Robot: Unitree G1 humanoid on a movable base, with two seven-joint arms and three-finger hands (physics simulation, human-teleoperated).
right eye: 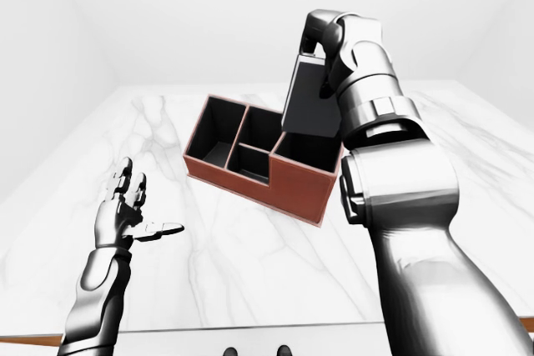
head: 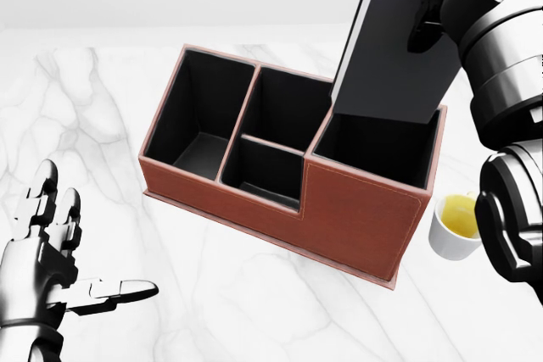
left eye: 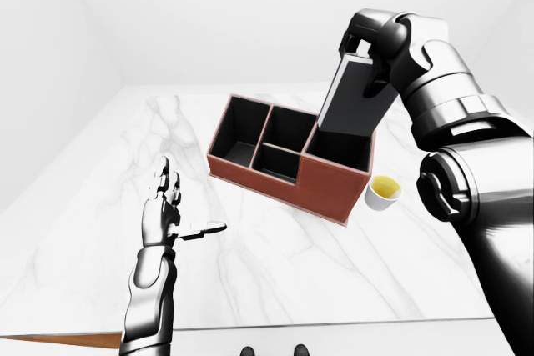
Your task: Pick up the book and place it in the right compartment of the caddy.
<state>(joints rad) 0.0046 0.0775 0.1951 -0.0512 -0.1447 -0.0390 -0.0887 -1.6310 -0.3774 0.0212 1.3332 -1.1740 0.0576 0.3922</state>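
Step in hand: the placing. The right three-finger hand (head: 424,6), at the top right of the head view, has its fingers closed round the upper end of the flat dark-grey hardback book (head: 390,57). The book hangs tilted, top leaning toward the view's right, its lower edge at the mouth of the rightmost compartment of the rust-brown leather-look caddy with black lining (head: 356,218). Whether that edge has passed below the rim or only hovers at it, I cannot tell; the left-eye view suggests it sits just at the rim.

The caddy rests on the white marble-veined tabletop (head: 102,108). It has one tall compartment at the view's left, two smaller ones in the middle, and the wide right one under the book; all look empty.

Just beside the caddy's right end stands a small white cup holding yellow liquid (head: 456,225), apart from it.

The left metal hand (head: 51,269) hovers at the view's lower left, fingers spread, holding nothing, well apart from the caddy.

Next move, as I judge it: bring the book nearer upright, lower it straight between the compartment walls, then let go. Risk: catching the divider or nudging the cup.

Writing: none legible. Book cover plain, caddy unbranded, cup unmarked.
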